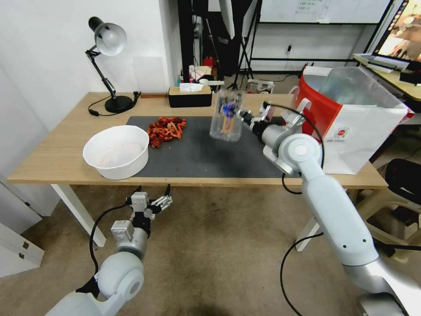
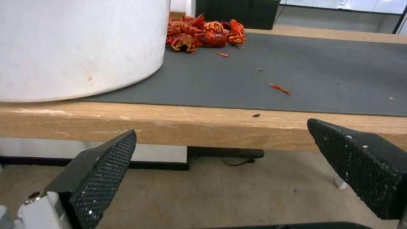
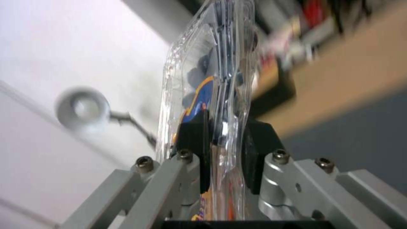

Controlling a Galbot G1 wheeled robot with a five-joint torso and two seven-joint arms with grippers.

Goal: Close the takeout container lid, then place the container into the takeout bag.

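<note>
Wooden desk point(image 1: 61, 153), dark mat point(image 1: 206, 151) | right end effector point(image 3: 222, 149) clamped on closed takeout container point(image 1: 226, 116), held on edge above the mat | takeout bag point(image 1: 355, 118) at its 3 o'clock, open, on desk | left end effector point(image 1: 153, 195) apart, below desk edge, 6 o'clock of white bowl point(image 1: 117, 151).

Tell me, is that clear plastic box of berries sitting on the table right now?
No: the right tool holds the takeout container up in the air above the dark mat.
</note>
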